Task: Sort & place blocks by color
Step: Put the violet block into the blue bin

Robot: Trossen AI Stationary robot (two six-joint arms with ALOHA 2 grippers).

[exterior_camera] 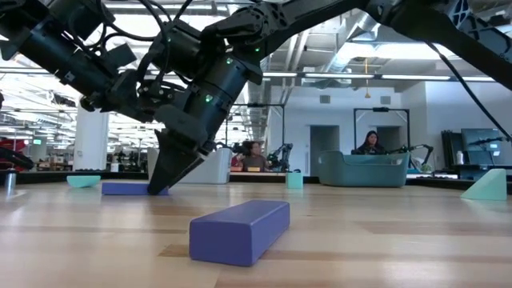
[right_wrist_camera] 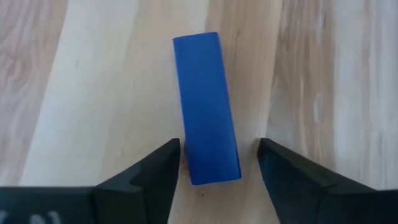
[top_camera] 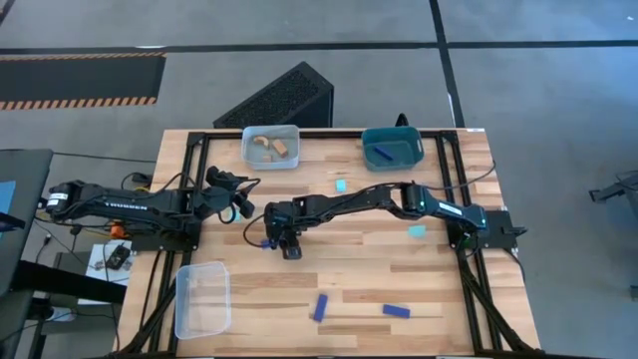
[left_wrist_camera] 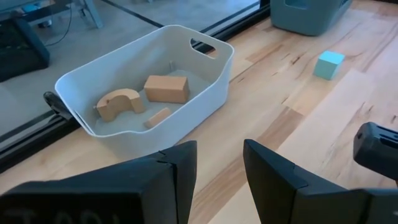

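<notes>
Reaching down, the right hand [right_wrist_camera: 217, 165] has its fingers apart around a blue bar [right_wrist_camera: 206, 106]. It should squeeze the middle, then lift straight up.

My right arm stretched across table [top_camera: 399, 289] from its right edge toward middle, elbow bent, wrist pitched steeply down. My right gripper [right_wrist_camera: 217, 163] low over table middle, fingertips at surface, jaws parted, dark blue bar [right_wrist_camera: 206, 107] lying between fingers [right_wrist_camera: 152, 171], not clamped. My left arm lying along table's left edge, forearm level, folded back. My left gripper [left_wrist_camera: 217, 163] raised above table's left part, jaws apart, holding nothing.
</notes>
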